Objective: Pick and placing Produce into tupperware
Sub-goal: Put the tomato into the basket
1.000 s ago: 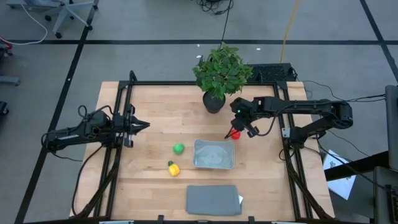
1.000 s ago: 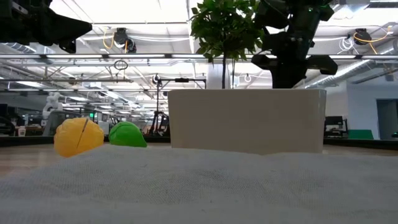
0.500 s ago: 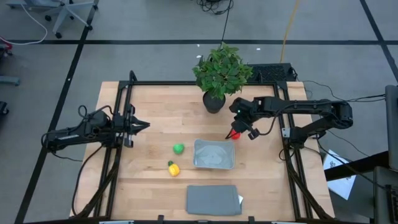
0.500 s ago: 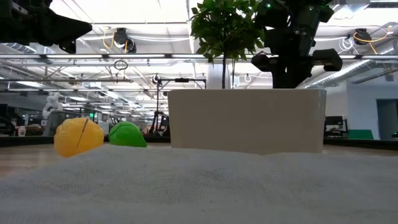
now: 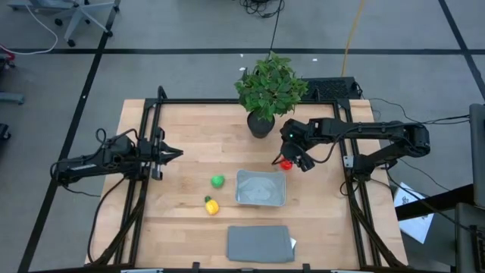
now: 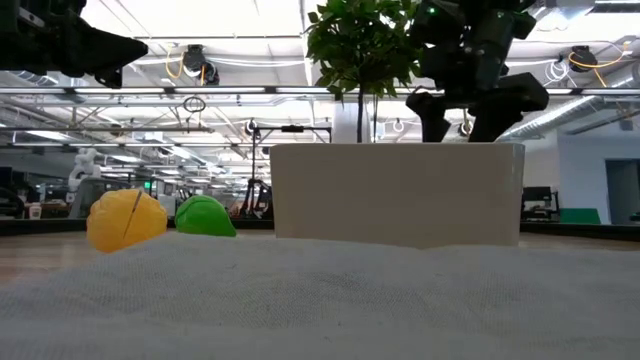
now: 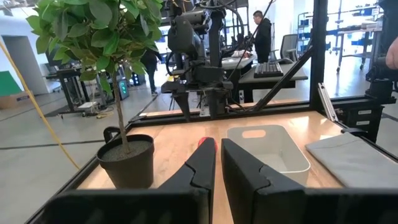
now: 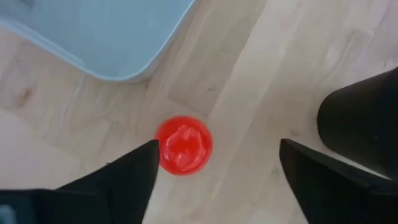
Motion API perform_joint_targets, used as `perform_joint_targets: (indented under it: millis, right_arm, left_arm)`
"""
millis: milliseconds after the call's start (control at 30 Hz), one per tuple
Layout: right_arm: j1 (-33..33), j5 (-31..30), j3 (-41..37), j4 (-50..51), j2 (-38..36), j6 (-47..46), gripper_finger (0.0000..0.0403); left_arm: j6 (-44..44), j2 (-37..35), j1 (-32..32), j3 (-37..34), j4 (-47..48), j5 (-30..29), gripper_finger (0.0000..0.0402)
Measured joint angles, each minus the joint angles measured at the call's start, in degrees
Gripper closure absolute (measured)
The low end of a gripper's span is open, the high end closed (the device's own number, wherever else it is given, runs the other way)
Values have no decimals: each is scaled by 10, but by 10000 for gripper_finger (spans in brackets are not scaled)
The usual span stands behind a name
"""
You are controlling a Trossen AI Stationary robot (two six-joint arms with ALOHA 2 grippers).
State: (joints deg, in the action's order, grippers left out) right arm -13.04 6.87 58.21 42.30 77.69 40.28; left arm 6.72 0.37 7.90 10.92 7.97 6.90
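We see the right gripper (image 5: 292,161) hanging over the small round red toy fruit (image 5: 286,163) on the light wooden table (image 5: 197,144). Its two dark fingers (image 8: 127,180) are spread wide apart, and they hold nothing. In the right wrist view the red fruit (image 8: 183,145) lies on the wood close to one finger, and we cannot tell if they touch. The red fruit sits just beside a corner of the shallow opaque grey plastic box with rounded corners (image 5: 261,187). The box has nothing in it.

The small round green toy fruit (image 5: 217,180) lies near the box on the left arm's side, not touching it. The small yellow toy fruit with a green tip (image 5: 211,205) lies near the green one, closer to the front edge of the table.

The left gripper (image 5: 168,152) waits over the left side of the table, well apart from the fruit. Its fingers (image 7: 199,171) are close together with a thin gap, and they hold nothing.

A leafy green plant in a dark pot (image 5: 265,91) stands at the back of the table. A flat grey rectangle (image 5: 260,243) lies at the front edge.
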Motion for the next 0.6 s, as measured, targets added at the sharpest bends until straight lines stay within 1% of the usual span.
perform_joint_targets:
  millis: [67,167,267,367,500,600]
  right_arm:
    - [0,0,-4,-11,0,-23,59]
    - [0,8,-12,-14,0,-47,49]
    - [0,10,-25,-16,0,-57,49]
    - [0,24,-42,-21,0,-66,48]
    - [0,27,-58,-43,0,-77,48]
    - [0,47,-67,-59,0,-86,48]
  left_arm:
    - [-2,0,0,0,0,0,369]
    - [-4,0,0,0,0,0,369]
    - [-4,0,0,0,0,0,369]
    - [-4,0,0,0,0,0,369]
    - [-5,0,0,0,0,0,369]
    - [-5,0,0,0,0,0,369]
